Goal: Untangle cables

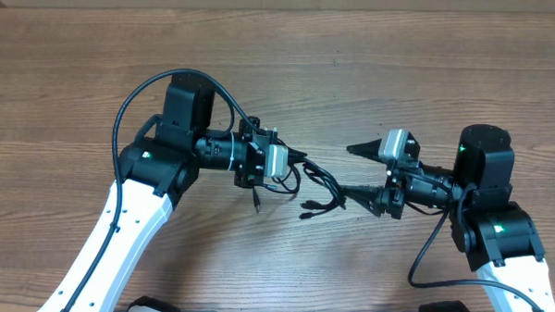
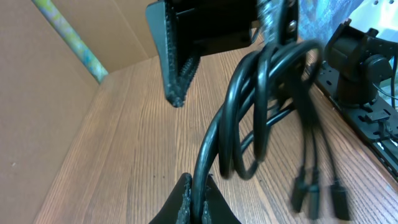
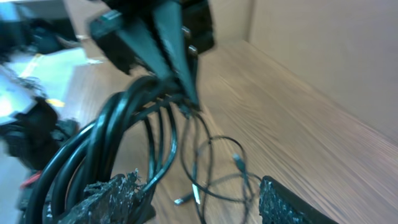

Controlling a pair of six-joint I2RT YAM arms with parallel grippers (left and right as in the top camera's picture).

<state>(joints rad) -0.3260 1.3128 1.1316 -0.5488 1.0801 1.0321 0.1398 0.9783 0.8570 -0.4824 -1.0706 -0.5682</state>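
Observation:
The cables (image 1: 321, 183) are a small black tangle held above the wooden table between the two arms, with plug ends (image 1: 309, 213) trailing toward the front. My left gripper (image 1: 299, 159) is shut on one black cable (image 2: 214, 143), pinched between its fingertips (image 2: 196, 200); looped cords and several plugs (image 2: 314, 186) hang beyond. My right gripper (image 1: 351, 170) is open wide just right of the tangle. In the right wrist view its fingers (image 3: 199, 202) stand far apart, thick cords (image 3: 118, 124) brush the left finger, and thin looped cords (image 3: 211, 168) lie between them.
A cardboard wall (image 1: 264, 3) runs along the back of the table. The right arm's base and a black rail (image 2: 364, 74) stand at the table's near edge. The arms' own thick cables (image 1: 136, 100) arc over the left arm.

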